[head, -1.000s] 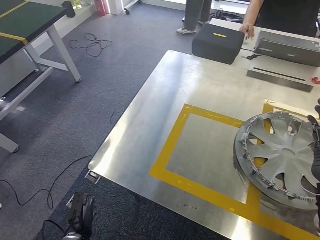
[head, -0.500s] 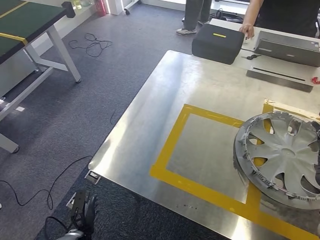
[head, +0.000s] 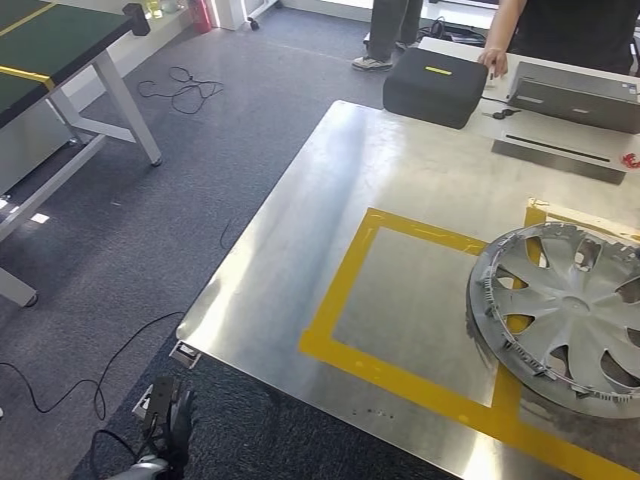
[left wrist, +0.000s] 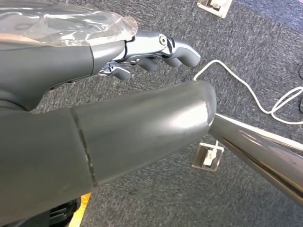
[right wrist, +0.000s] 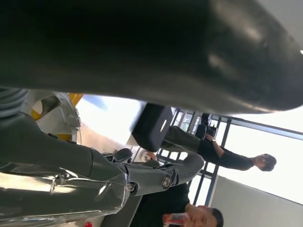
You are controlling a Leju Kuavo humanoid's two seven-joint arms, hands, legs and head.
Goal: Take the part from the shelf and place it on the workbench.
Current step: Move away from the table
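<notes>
One hubcap (head: 564, 315) on workbench (head: 317, 240).

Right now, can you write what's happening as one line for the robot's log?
part: wheel cover flat on workbench, overlapping yellow tape | left hand: holds nothing | right hand: holds nothing

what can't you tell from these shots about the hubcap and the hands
- Silver spoked wheel cover: head view, right side cut off by the picture's edge.
- Right hand: right wrist view, its dark thumb blocks much of the scene.
- Left hand: low beside the steel workbench, fingertips partly hidden.
</notes>
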